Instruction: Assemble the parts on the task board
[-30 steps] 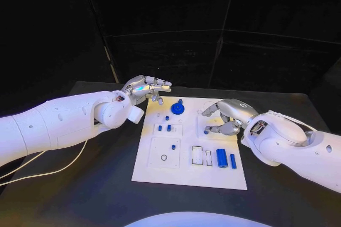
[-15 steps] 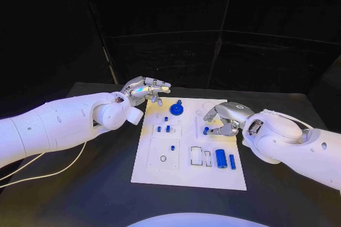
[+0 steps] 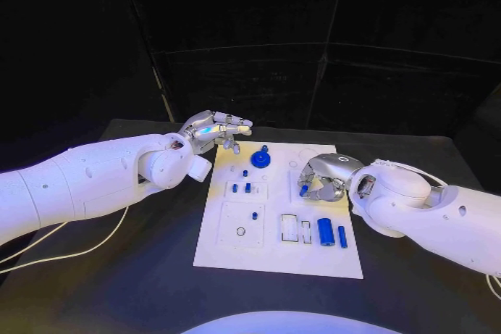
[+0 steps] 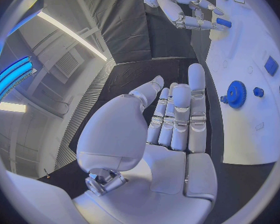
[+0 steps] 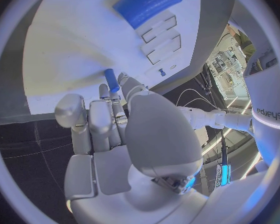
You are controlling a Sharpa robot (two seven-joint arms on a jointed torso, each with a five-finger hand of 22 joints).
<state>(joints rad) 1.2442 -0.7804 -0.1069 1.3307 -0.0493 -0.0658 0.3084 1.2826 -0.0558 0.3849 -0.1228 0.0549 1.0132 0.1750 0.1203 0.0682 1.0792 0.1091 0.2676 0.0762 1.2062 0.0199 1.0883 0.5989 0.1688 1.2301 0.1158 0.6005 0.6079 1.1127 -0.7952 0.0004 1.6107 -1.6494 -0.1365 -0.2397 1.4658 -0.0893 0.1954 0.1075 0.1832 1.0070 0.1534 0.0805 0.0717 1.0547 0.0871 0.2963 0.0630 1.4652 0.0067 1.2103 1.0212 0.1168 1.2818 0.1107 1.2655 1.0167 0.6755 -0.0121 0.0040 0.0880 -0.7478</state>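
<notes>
Right hand (image 3: 321, 180), seen from the head camera, sits right of frame centre over the task board (image 3: 280, 256), pinching a small blue peg (image 3: 304, 191). Left hand (image 3: 214, 133) hovers upper left, off the board's far corner, fingers apart and holding nothing; a blue gear (image 3: 260, 160) stands near it.

Left wrist view: straight fingers (image 4: 179, 115), gear (image 4: 236, 94) at right.

Right wrist view: fingertips grip the peg (image 5: 111, 79) just off the board, centre-left; a blue cylinder (image 5: 147, 2) lies at top.

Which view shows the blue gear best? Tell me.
The left wrist view: the blue gear sits unobstructed on the white board, teeth visible. The head view shows it small, far along the board. In the right wrist view I cannot make it out.
</notes>
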